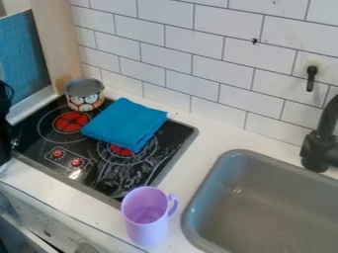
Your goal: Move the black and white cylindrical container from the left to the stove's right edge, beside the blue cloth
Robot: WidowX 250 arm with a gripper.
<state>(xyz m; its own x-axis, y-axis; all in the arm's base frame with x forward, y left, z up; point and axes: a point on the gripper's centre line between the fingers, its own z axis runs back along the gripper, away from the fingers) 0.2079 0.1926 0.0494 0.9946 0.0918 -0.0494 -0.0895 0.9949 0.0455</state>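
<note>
Camera view: the gripper's fingers are out of view, so whether they are apart, together or clamped on something cannot be told. Among the loose things are a small open pot (84,96) with a cartoon-eyed pattern and grey inside, and a folded bright blue cloth (125,123). Of the two, the pot is higher in the view. The pot stands upright at the far left corner of the black glass toy stove (99,173); the cloth lies flat on the stovetop just beside it, covering part of a red-centred burner ring. Another red-centred burner (71,122) lies to the left of the cloth, with two red knobs (66,157) below it.

Upright on the white counter (191,165), near the stove's lower right corner, is a pale purple plastic mug (147,222), its handle to the right. Farther right are a grey sink (264,197) and a black faucet (320,146), with white brick-shaped tiles (165,64) behind.
</note>
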